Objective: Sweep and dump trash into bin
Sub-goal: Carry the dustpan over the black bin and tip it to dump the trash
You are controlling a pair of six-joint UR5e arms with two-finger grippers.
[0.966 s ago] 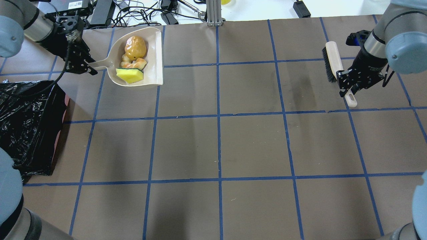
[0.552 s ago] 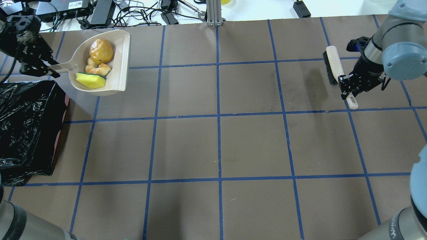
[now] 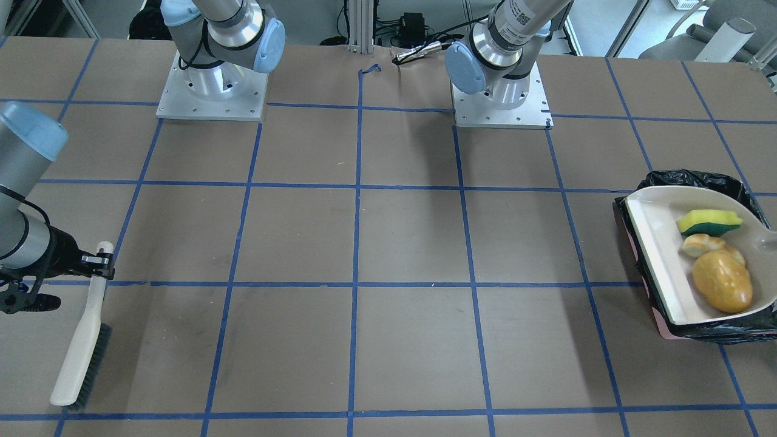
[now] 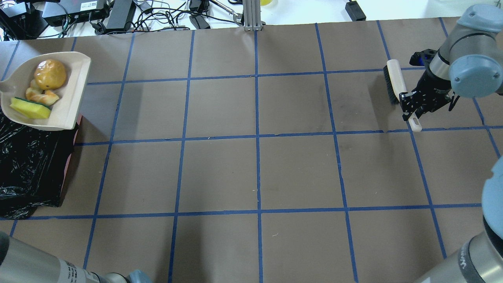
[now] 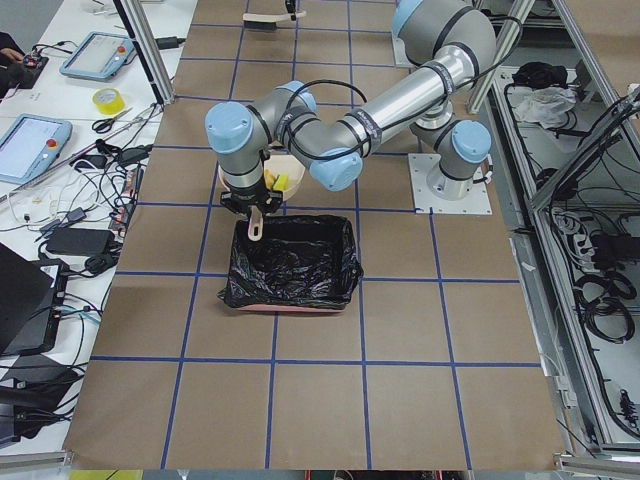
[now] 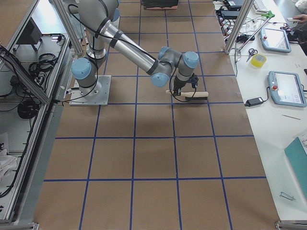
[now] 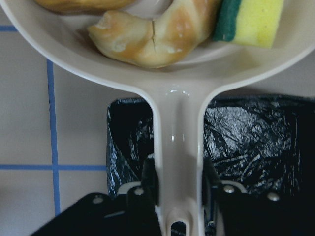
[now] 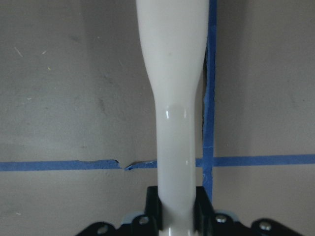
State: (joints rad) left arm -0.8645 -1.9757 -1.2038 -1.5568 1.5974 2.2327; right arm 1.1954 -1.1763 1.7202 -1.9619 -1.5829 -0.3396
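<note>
The beige dustpan (image 4: 70, 98) hangs level over the far end of the bin (image 4: 31, 165), a box lined with a black bag. The trash lies in the pan: a golden-brown lump (image 4: 50, 74), a pale crescent-shaped bread roll and a yellow-green sponge (image 4: 29, 108). My left gripper (image 7: 178, 196) is shut on the dustpan's handle (image 7: 179, 137), with the bin (image 7: 256, 142) right below; it is beyond the left edge of the overhead view. At the far right, my right gripper (image 4: 410, 106) is shut on the handle of a white brush (image 4: 395, 78), whose bristles rest on the table.
Cables, power bricks and a metal post (image 4: 251, 15) line the table's far edge. The brown paper with its blue tape grid (image 4: 257, 137) spreads between the two arms. The bin's pink base edge (image 4: 72, 153) shows on its right side.
My left arm has carried the loaded dustpan to the left, from the back of the table to above the bin's far end. The brush and right gripper have barely shifted.
</note>
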